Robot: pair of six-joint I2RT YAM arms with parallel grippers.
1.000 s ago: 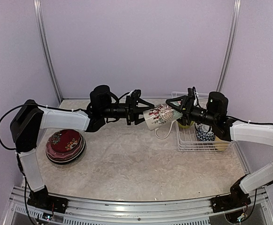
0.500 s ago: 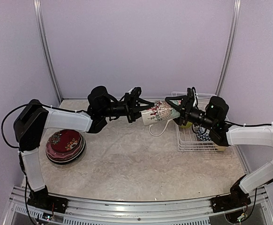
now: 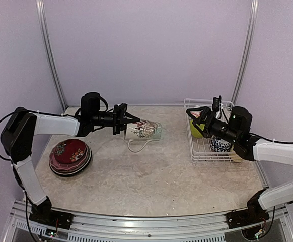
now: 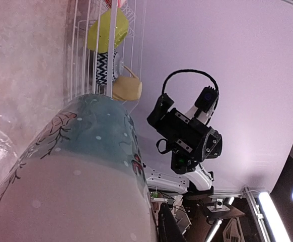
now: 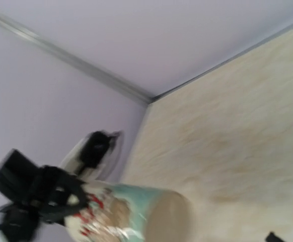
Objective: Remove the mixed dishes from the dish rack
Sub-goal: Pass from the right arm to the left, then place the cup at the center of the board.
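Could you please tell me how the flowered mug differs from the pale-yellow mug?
The flowered mug carries red flowers and a teal band; the pale-yellow mug is plain. The flowered mug is out of the dish rack, held sideways over the table by the left gripper, handle hanging down; the pale-yellow mug sits in the rack, untouched. Both are mugs.

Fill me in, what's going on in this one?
The left gripper is shut on the floral mug, holding it on its side, handle down. The right gripper hangs open by the dish rack, which holds a lime-green bowl, a patterned bowl and a yellow mug. Plates sit stacked at the left.
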